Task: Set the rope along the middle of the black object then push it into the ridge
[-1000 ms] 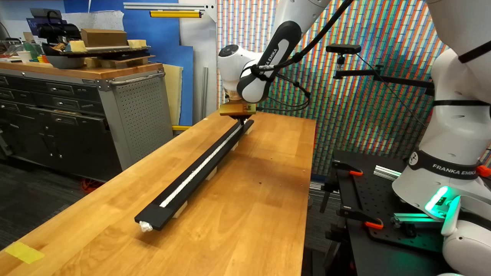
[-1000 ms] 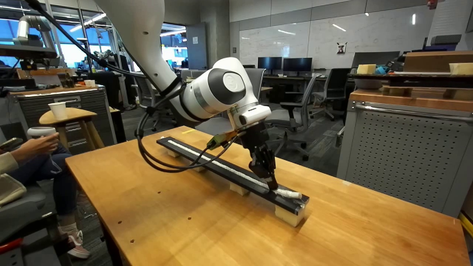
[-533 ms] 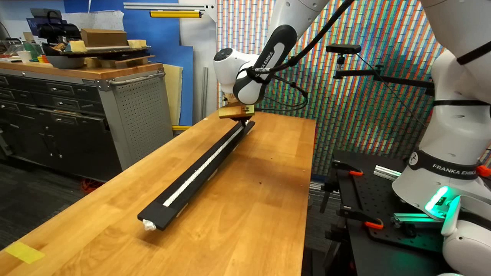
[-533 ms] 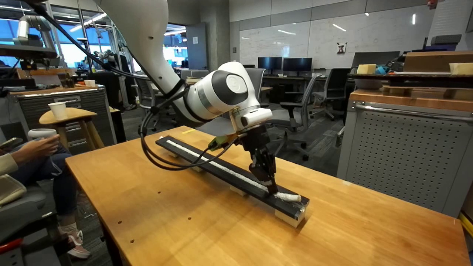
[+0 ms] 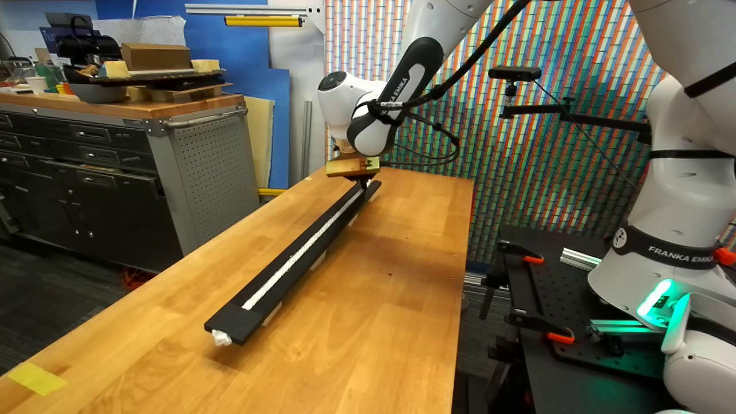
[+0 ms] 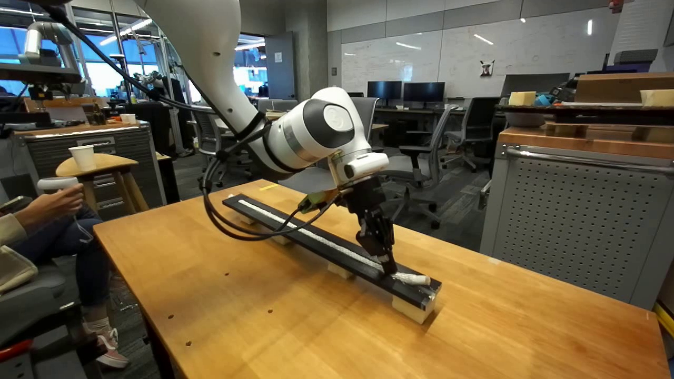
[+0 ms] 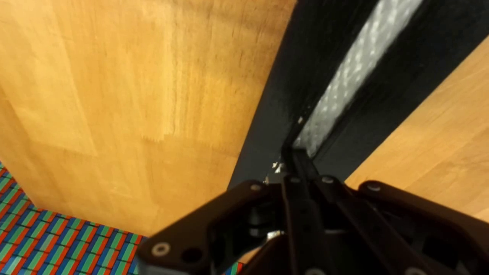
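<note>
I have the gripper [image 6: 389, 270] narrowed fully, its tips on the rope [image 7: 353, 72] near one end of the black bar [image 5: 234, 323]. Beyond them the rope's tail lies atop the bar, close to that end; the rest runs straight along the bar's middle. Wooden blocks [image 6: 413, 309] carry the bar, nearer one long edge of the table [image 5: 391, 328] than the other.
</note>
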`<state>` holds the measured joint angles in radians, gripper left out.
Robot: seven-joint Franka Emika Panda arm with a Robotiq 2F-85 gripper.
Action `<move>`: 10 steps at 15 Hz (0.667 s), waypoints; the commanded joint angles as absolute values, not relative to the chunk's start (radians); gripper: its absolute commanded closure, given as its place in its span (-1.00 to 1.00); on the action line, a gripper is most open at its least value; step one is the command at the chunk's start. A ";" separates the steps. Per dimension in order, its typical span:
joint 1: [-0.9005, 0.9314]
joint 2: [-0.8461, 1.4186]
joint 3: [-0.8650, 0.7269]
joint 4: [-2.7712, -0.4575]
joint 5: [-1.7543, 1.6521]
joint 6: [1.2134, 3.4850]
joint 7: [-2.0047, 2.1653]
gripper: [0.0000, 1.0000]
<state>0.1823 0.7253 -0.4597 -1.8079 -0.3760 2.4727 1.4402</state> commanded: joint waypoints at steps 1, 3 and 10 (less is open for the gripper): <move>0.166 0.761 -0.464 -1.774 -0.407 2.479 1.482 0.99; 0.171 0.756 -0.476 -1.778 -0.413 2.487 1.507 0.99; 0.171 0.767 -0.507 -1.761 -0.466 2.494 1.620 0.99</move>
<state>0.1810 0.7295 -0.4909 -1.8024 -0.4278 2.4803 1.5599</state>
